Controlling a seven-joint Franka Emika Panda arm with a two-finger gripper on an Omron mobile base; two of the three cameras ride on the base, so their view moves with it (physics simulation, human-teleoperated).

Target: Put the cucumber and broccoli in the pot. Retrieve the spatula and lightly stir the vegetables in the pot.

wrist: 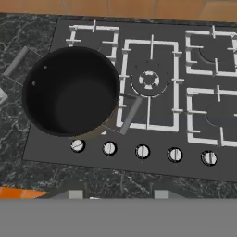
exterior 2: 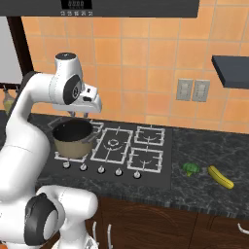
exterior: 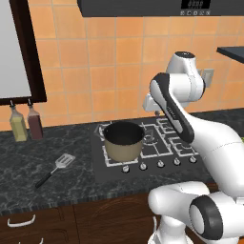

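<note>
writing: a small display (exterior 2: 77,4) on the dark hood above the stove shows pale digits, too small to read; no brand or label readable anywhere.
pot (exterior: 124,141): tan sides, dark rim, sitting on the front left burner of the stove (exterior: 164,143); in the hand view its dark inside (wrist: 69,92) holds nothing, and a grey handle sticks out toward the middle burner.
bottles: two hang-topped bottles stand against the wall at the left of the counter, a yellowish one (exterior: 18,125) just beside a dark reddish one (exterior: 35,122); both look filled, labels not visible.
spatula (exterior: 56,168): lies flat on the dark counter (exterior: 28,176) left of the stove, silver slotted head toward the pot, black handle pointing to the counter's front edge, apart from the pot.
broccoli (exterior 2: 190,168): small dark green piece on the counter right of the stove.
cucumber (exterior 2: 220,177): yellow-green piece just right of the broccoli, near it but not touching, well apart from the pot.
gripper (exterior 2: 78,113): hangs high over the counter's front edge, in front and to the right of the pot, holding nothing; i cannot tell how far apart its fingers stand.
knobs: five silver knobs (wrist: 142,151) in a row along the stove's front edge.
wall: two grey outlets (exterior 2: 193,90) on the orange tiles at the right.
</note>
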